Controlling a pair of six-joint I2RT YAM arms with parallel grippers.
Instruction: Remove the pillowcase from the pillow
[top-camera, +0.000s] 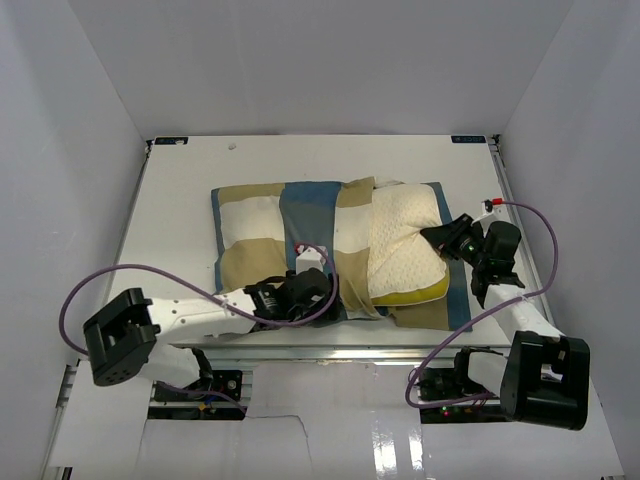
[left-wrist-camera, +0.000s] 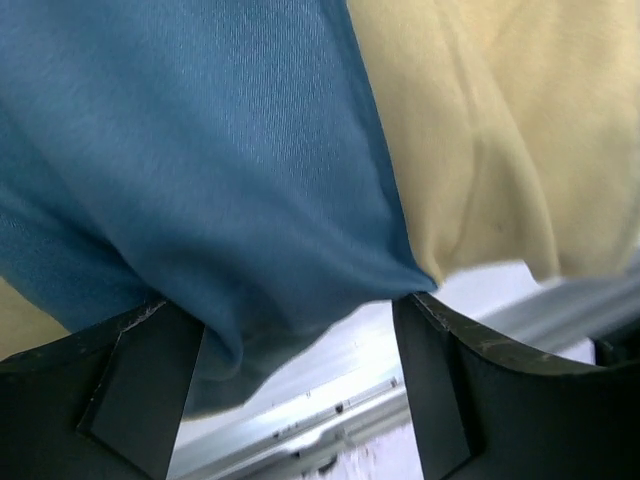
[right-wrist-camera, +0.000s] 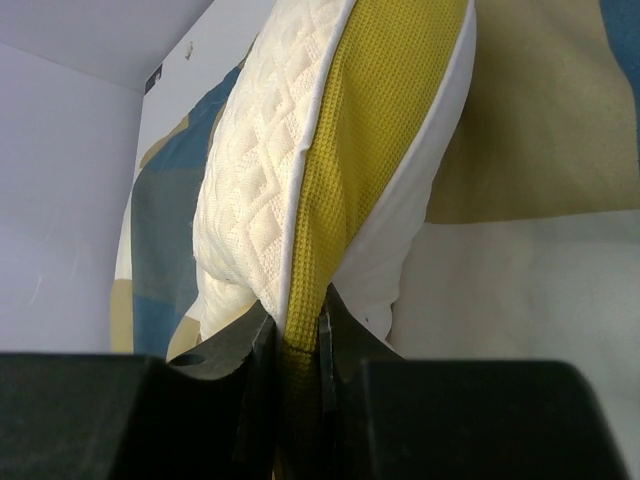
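- The checked pillowcase (top-camera: 265, 225) lies spread across the white table (top-camera: 180, 190), filling the centre of the overhead view. The cream pillow (top-camera: 405, 240) is bared at its right end, while the cover is bunched over the pillow's left side.
- At centre right, the right gripper (top-camera: 447, 238) is clamped on the pillow's right-hand side. In its wrist view the jaws (right-wrist-camera: 296, 335) are pinched tight on the yellow edge (right-wrist-camera: 380, 130) at bottom centre, and the pillow (right-wrist-camera: 265, 170) rises away above them with checked cloth (right-wrist-camera: 540, 120) behind.
- At lower centre, the left gripper (top-camera: 328, 290) sits at the pillowcase's near edge. Its wrist view shows both dark fingers (left-wrist-camera: 140, 390) spread wide, with a blue fold of the cover (left-wrist-camera: 200, 150) hanging loosely between them, unpinched.
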